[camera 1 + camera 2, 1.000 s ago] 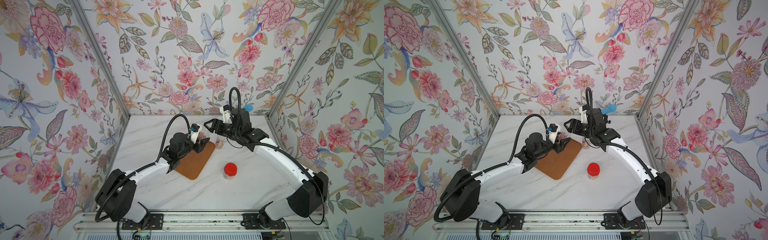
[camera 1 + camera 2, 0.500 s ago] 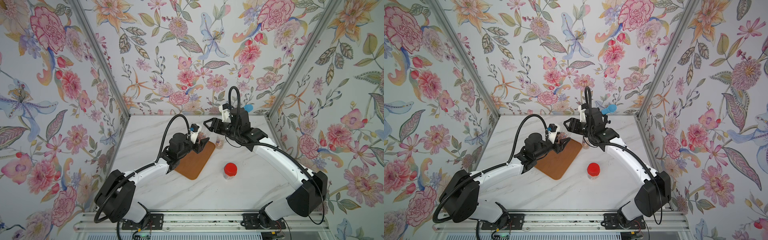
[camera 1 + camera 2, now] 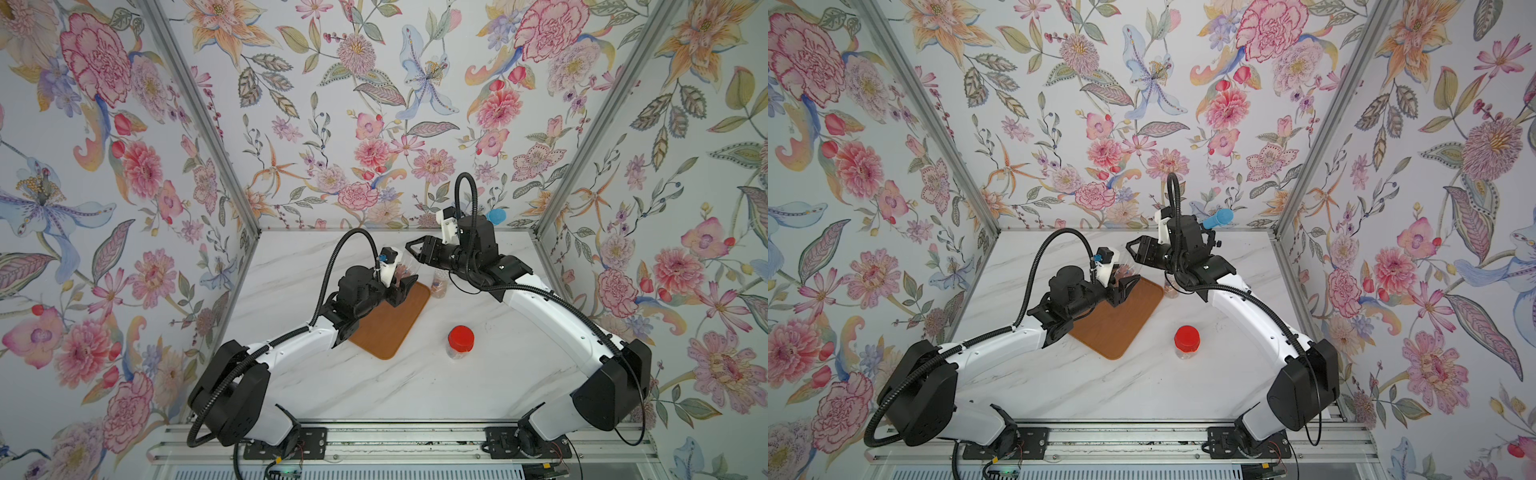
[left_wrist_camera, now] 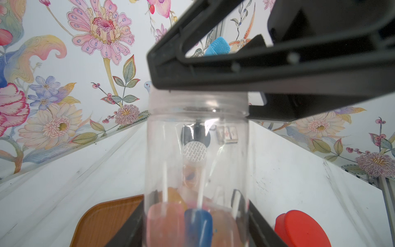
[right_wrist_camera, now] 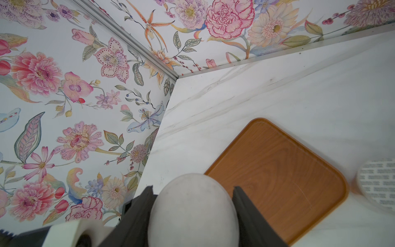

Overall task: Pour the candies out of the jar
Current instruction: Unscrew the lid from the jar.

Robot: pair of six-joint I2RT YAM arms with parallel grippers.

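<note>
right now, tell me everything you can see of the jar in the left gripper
The jar is clear plastic, cylindrical, its neck closed by a pale screw cap. It is upright, clamped low between the left gripper's jaws at the far corner of the wooden tray. Pink, blue and orange lollipops lie in its bottom. The right gripper's jaws sit at its mouth.

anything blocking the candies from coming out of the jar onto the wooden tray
Yes: a pale round lid sits at the jar's mouth, with the right gripper closed around it. Nothing else visible lies between the candies and the tray.
</note>
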